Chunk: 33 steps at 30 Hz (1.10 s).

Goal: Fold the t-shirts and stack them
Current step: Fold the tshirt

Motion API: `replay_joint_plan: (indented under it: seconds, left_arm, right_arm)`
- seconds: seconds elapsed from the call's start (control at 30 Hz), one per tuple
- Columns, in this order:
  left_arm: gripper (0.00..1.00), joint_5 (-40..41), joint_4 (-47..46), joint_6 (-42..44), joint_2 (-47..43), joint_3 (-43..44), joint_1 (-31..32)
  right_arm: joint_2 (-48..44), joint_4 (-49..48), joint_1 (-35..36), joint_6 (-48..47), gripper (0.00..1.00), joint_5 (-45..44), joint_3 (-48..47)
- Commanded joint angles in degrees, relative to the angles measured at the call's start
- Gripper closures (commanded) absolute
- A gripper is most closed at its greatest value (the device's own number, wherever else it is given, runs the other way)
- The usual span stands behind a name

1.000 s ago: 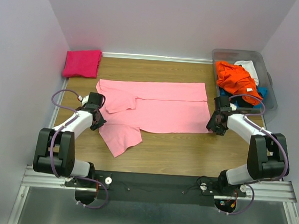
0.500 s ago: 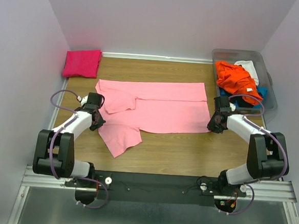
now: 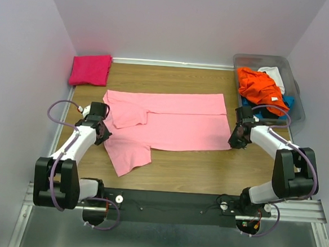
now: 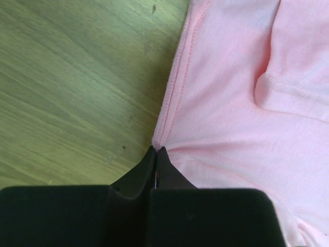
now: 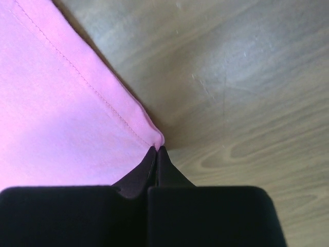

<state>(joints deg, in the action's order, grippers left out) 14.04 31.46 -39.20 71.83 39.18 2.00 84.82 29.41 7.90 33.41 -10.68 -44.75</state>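
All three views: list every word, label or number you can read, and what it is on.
No text can be read.
On the orange t-shirt in the bin, a white patch, perhaps a tag, is too small to read.
The light pink t-shirt and magenta t-shirt show no print.

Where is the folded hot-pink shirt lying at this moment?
In the top view, the folded hot-pink shirt lies at the far left corner of the table, just beyond the left end of the spread light pink shirt.
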Motion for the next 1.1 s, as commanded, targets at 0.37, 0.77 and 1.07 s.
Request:
replay_joint_plan:
  seconds: [0.37,0.77,1.07]
  left_arm:
    - [1.0,-4.0,3.3,3.2,0.0,6.8,-5.2]
    - [1.0,-5.3,1.4,5.8,5.9,12.7,-6.1]
    - [1.0,-6.4,-0.3,6.4,11.8,16.2,-6.8]
  right_arm:
    - [3.0,9.2,0.0,-3.3,0.99,-0.7,-13.4]
    - [12.2,8.9,0.0,-6.8,0.99,-3.3,-23.7]
    - [16.8,7.9,0.1,-7.5,0.99,-5.5,-27.7]
